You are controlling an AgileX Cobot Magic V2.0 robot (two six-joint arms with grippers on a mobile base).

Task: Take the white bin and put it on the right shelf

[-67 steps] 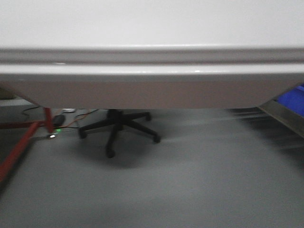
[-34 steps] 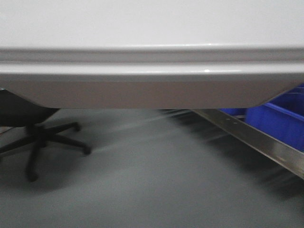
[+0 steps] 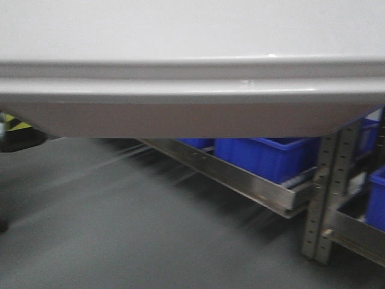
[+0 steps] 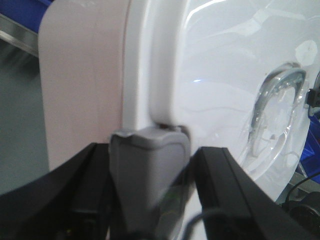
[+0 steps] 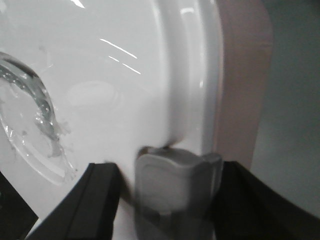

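Note:
The white bin (image 3: 192,36) fills the top half of the front view, held above the floor, its glossy lid and whitish-pink wall toward the camera. My left gripper (image 4: 150,155) is shut on the bin's (image 4: 210,75) lid edge. My right gripper (image 5: 175,172) is shut on the opposite edge of the bin (image 5: 100,75). The clear recessed handle (image 4: 277,110) shows in both wrist views. The right shelf (image 3: 240,177), with a steel front rail and perforated upright (image 3: 328,186), stands at the right, below and beyond the bin.
Blue crates (image 3: 271,153) sit on the low shelf level, and another (image 3: 376,201) sits right of the upright. Grey floor (image 3: 132,229) spreads below the bin. A dark object with yellow-black stripes (image 3: 15,129) is at the far left.
The front view has swung to the right. The office chair and red frame have left the view on the left. The steel shelf and blue crates have come in. The bin stays held.

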